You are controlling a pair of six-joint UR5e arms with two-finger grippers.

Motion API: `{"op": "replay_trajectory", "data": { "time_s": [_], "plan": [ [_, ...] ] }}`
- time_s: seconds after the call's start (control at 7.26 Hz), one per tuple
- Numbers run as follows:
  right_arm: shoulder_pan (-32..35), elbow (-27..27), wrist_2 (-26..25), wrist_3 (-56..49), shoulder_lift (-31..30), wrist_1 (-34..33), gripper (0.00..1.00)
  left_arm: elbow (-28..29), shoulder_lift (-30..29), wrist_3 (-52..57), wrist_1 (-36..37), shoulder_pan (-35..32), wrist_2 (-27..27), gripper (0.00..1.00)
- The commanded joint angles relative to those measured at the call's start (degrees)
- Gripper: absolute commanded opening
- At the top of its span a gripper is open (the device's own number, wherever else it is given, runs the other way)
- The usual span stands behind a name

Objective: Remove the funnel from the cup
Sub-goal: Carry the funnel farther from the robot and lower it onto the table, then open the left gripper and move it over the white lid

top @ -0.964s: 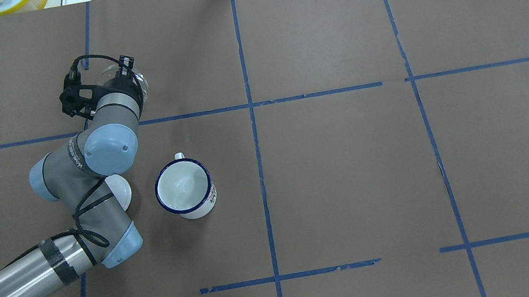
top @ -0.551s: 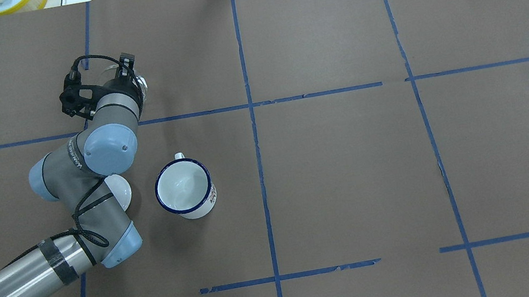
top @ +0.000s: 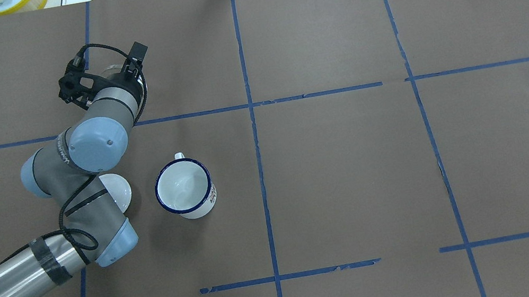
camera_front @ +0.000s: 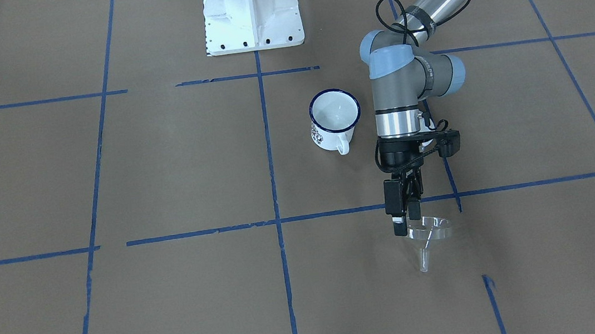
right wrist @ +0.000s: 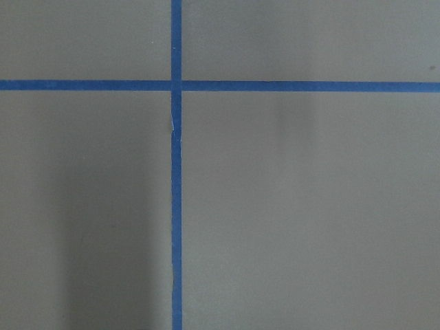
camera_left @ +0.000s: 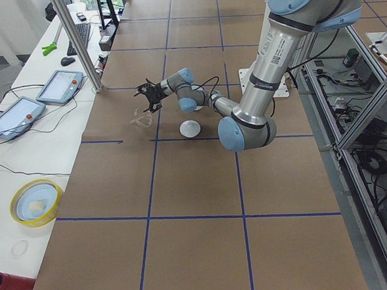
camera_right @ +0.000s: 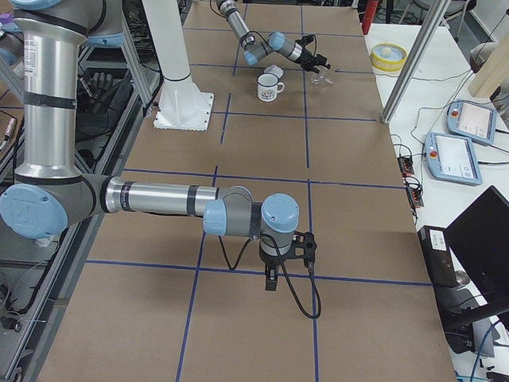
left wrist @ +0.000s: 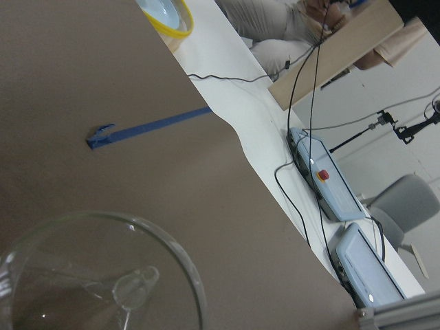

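The clear funnel (camera_front: 431, 228) lies tilted on the brown paper, its thin spout pointing away from the robot; in the left wrist view its wide rim (left wrist: 103, 275) fills the lower left. My left gripper (camera_front: 406, 220) hangs just beside and above the rim. Its fingers stand apart and hold nothing. The white cup (camera_front: 334, 112) with the dark blue rim stands upright and empty, apart from the funnel (camera_left: 139, 119), nearer the robot's base; overhead the cup (top: 183, 188) shows its bare inside. My right gripper (camera_right: 270, 280) points down over bare paper far off, and it is open and empty.
A white knobbed lid (top: 117, 186) lies left of the cup, partly under my left arm. A yellow-rimmed bowl (camera_left: 36, 202) and control pendants (camera_left: 58, 85) sit on the white bench beyond the table's far edge. The white arm mount (camera_front: 251, 10) stands near the robot.
My left wrist has swung a little further from the robot and to the left, and its camera bracket now shows higher. The cup and lid have not moved.
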Motion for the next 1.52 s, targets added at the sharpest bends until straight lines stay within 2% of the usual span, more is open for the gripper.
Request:
{"op": "replay_trajectory", "data": {
  "time_s": [0.0,0.14,0.28,0.41,0.69,0.96,1.1,1.38],
  "plan": [
    [0.0,0.0,0.0,0.0,0.0,0.0,1.00,-14.7,9.6,7.5,4.4,-0.4,-7.0,1.00],
    [0.0,0.0,0.0,0.0,0.0,0.0,1.00,-21.7,11.1,9.7,13.7,-0.4,-11.0,1.00],
    [0.0,0.0,0.0,0.0,0.0,0.0,1.00,-26.3,10.9,13.8,21.7,-0.4,-16.2,1.00],
    [0.0,0.0,0.0,0.0,0.0,0.0,1.00,-27.3,11.0,19.2,25.2,-0.5,-20.9,1.00],
    [0.0,-0.1,0.0,0.0,0.0,0.0,1.00,-26.8,11.2,35.5,29.2,-2.7,-35.8,1.00],
    [0.0,0.0,0.0,0.0,0.0,0.0,1.00,-26.5,14.2,47.2,30.3,-4.2,-45.0,1.00],
    [0.0,0.0,0.0,0.0,0.0,0.0,1.00,-26.5,15.4,50.6,30.5,-4.9,-48.8,1.00],
    [0.0,0.0,0.0,0.0,0.0,0.0,1.00,-24.6,16.9,52.5,30.5,-4.8,-49.9,1.00]
  ]
}}
